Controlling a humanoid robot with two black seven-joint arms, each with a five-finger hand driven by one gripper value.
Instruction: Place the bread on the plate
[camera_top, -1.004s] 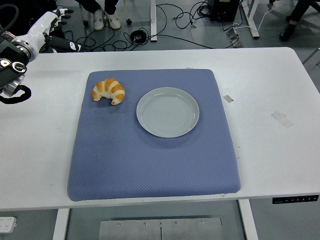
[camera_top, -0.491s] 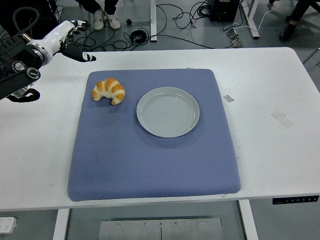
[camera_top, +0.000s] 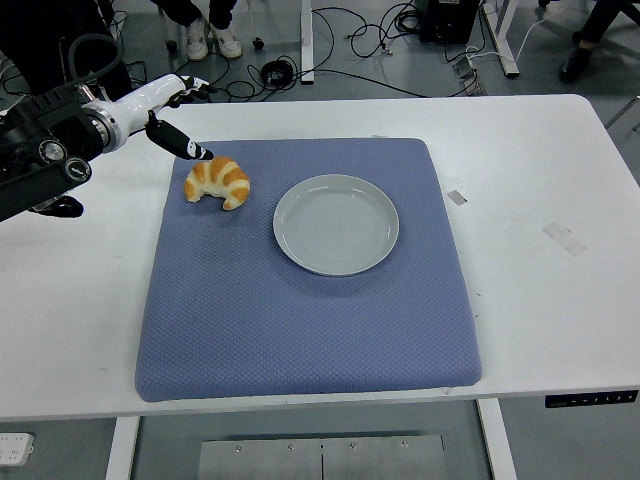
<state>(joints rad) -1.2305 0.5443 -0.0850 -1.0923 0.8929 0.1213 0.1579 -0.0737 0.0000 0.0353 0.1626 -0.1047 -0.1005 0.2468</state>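
**A:** Start at the fingers. What are they doing?

**B:** The left hand (camera_top: 178, 115) is released, grasping nothing. One dark finger (camera_top: 185, 143) points down and right, its tip just beside the bread's (camera_top: 217, 182) upper left end, by my read not touching it. The other fingers spread behind, over the table's (camera_top: 520, 180) far left part.

**A:** And the bread itself?

**B:** It lies on the blue mat (camera_top: 300, 320), near the far left corner, curved like a crescent with its ends toward the near side. The plate (camera_top: 336, 224) sits just to its right on the same mat, apart from it, with nothing on it.

**A:** So the step is the grasp. How to do it well?

**B:** I'd bring the hand down over the thick middle of the crescent, thumb on one flank and fingers on the other, not pinch a tapered end. It looks soft and flaky, so close gently, only enough to lift.

**A:** Any risk?

**B:** That leading finger could nudge the bread along the mat before the others arrive. Come in from above, not sideways. The carry after that is short, since the plate is close.

**A:** The right hand?

**B:** Not in view.
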